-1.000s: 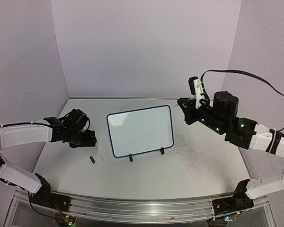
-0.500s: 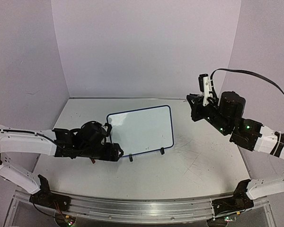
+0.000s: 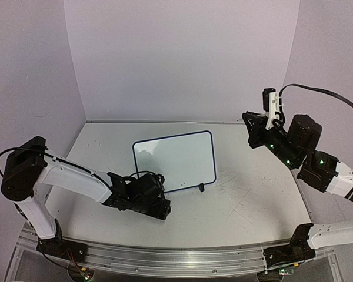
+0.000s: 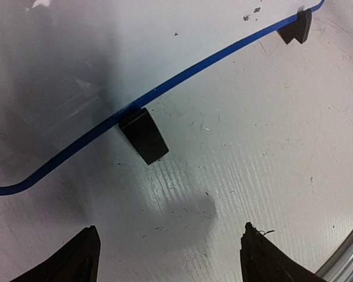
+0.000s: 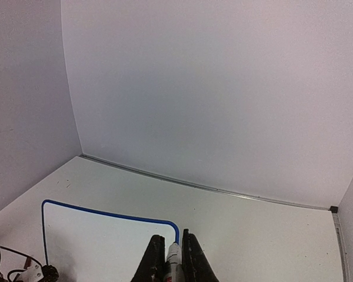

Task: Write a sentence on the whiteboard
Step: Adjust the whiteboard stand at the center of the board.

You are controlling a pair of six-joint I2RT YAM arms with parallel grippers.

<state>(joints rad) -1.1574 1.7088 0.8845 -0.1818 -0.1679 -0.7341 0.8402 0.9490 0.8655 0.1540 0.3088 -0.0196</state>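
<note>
- The left arm [image 3: 70,173] reaches low across the table from its base. The left gripper [image 3: 159,205] sits at the near rim of the whiteboard [image 3: 175,160] and covers the board's left foot from above.
- In the wrist view its jaws stand wide with nothing between them. The black foot [image 4: 144,136] is just ahead of them on the table.
- The whiteboard lies mid-table, turned a little, with a blue rim all round and a plain white face. Its right foot [image 3: 201,188] shows clear of the arm.
- The right gripper [image 3: 267,122] hangs high off to the right, well apart from the board. Its jaws are pinched on a marker [image 3: 272,106] that sticks up past them, and a black cable [image 3: 323,93] loops behind.
- A second ago the left gripper was well left of the board; it has swung in to the near edge. The right arm has lifted and drawn off rightwards. The board has not moved.
- The table [image 3: 247,205] is white and scuffed with scratches, with a metal rail [image 3: 165,257] along the near edge. Pale lilac walls [image 3: 182,59] close it in on three sides.
</note>
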